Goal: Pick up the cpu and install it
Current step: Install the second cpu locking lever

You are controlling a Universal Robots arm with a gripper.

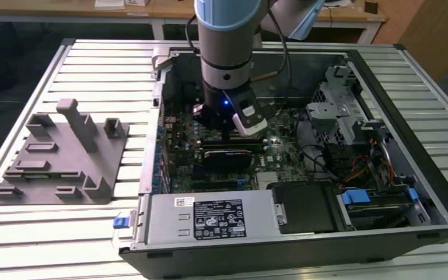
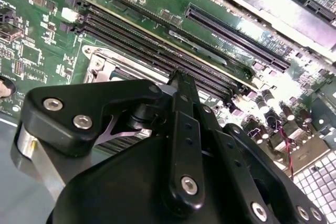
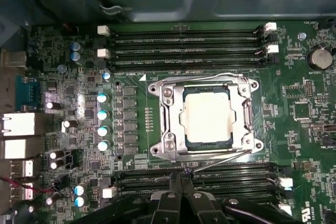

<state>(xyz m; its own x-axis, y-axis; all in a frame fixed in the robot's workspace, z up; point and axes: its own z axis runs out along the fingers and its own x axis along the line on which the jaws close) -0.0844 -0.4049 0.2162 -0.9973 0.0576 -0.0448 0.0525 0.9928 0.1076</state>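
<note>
We see the cpu (image 3: 206, 116) lying flat in its metal socket frame (image 3: 167, 124), just beside our jaws, which are pressed together on nothing.

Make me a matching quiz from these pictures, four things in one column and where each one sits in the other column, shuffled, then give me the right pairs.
Things
1. cpu
2. grey fixture block
3. gripper
4. power supply

Places
A. on the slatted table, outside the computer case, at the exterior view's left
B. in the metal socket frame on the green motherboard
C. over the memory slots beside the socket
D. inside the case along its near edge in the exterior view, label facing up

Pairs: 1-B, 2-A, 3-C, 4-D
</note>
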